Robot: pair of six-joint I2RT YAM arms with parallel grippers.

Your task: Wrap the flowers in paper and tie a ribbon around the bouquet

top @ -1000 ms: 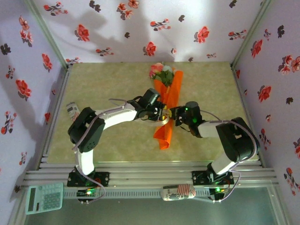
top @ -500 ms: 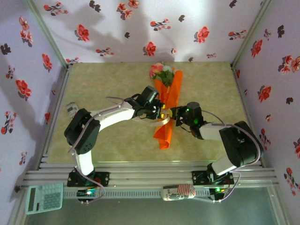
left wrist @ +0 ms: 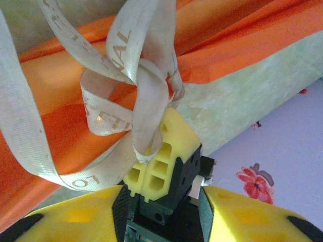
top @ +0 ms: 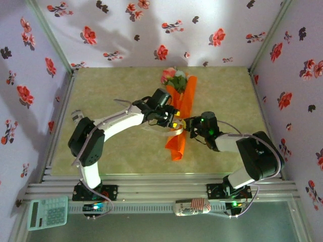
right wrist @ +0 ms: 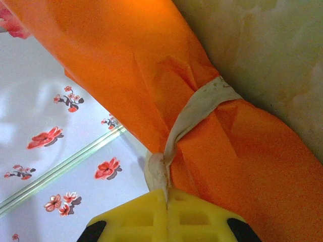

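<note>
Two pairs: right fingers [right wrist: 194, 218] still pinch ribbon [right wrist: 202, 104]; left fingers [left wrist: 252, 214] (shifted slightly) gape empty.

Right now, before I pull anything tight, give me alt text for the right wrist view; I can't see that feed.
The right end effector, shut at the bottom edge, pinches the end of a cream ribbon that runs up and cinches around the orange paper bouquet. Pale green table shows at upper right, flowered wallpaper at left.
</note>
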